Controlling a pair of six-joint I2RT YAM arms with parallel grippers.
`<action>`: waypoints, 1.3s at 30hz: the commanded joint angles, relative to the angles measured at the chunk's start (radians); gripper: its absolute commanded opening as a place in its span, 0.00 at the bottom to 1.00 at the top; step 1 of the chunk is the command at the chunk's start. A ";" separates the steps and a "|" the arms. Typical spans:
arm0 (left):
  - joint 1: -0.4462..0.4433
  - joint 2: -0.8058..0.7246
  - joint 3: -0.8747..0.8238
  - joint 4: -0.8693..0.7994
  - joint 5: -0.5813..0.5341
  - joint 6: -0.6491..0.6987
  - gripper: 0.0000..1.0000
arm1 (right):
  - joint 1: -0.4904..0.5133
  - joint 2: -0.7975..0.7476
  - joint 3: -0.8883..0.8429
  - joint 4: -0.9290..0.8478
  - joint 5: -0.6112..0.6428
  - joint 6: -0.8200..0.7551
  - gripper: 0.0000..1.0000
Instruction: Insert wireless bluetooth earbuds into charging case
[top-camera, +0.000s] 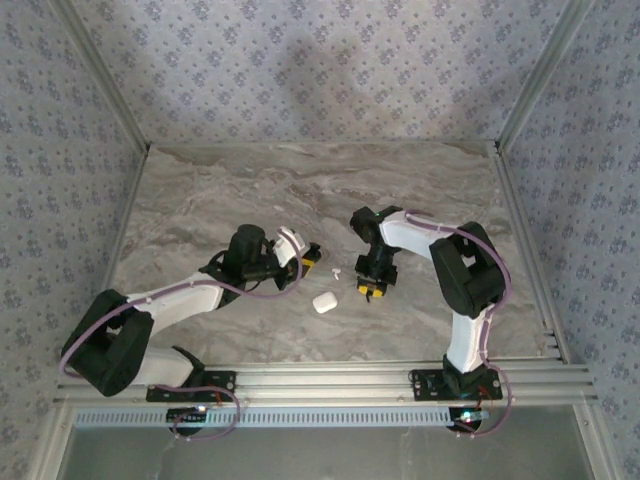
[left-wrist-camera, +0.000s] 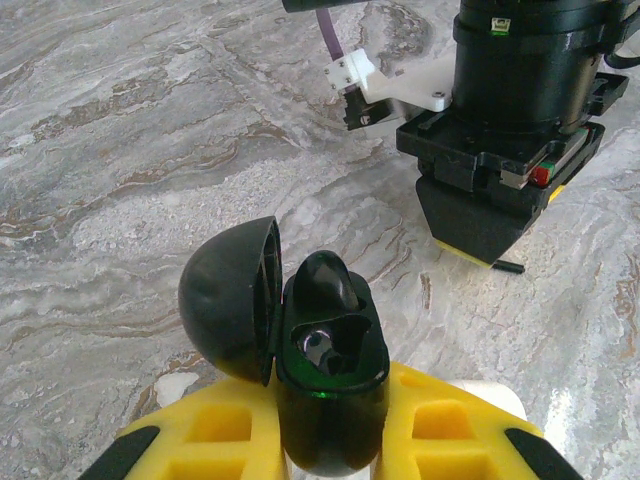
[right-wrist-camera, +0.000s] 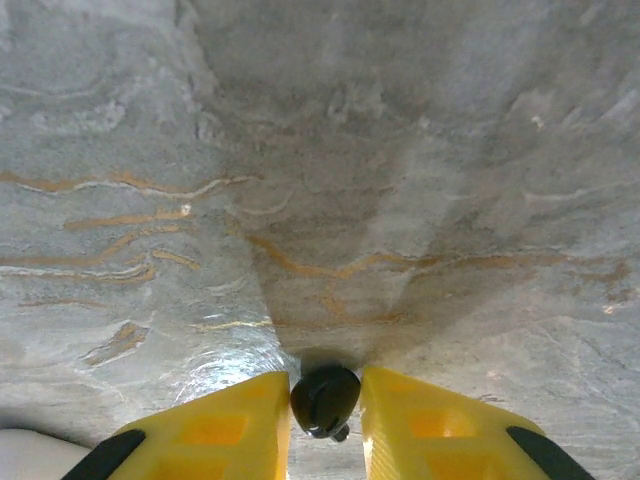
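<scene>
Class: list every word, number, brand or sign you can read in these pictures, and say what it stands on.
No text can be read.
The green sticker on the right arm's wrist: too small and blurred.
The black case in the left pincer: no print seen.
The small black piece in the right pincer: no print seen.

table (top-camera: 300, 190): grey marble-look top; tan veins | walls (top-camera: 330, 70): pale paper; small blue flower print; three sides | rails (top-camera: 330, 378): silver metal; along near edge
</scene>
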 joint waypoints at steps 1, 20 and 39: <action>-0.005 -0.019 0.016 0.002 -0.007 0.009 0.13 | 0.001 0.023 -0.002 -0.013 0.009 -0.018 0.25; -0.004 -0.009 0.010 0.023 -0.005 -0.004 0.13 | -0.015 -0.048 -0.071 -0.002 0.064 -0.035 0.23; -0.138 0.193 -0.010 0.441 -0.155 -0.119 0.12 | -0.025 -0.454 -0.328 0.530 0.174 0.003 0.23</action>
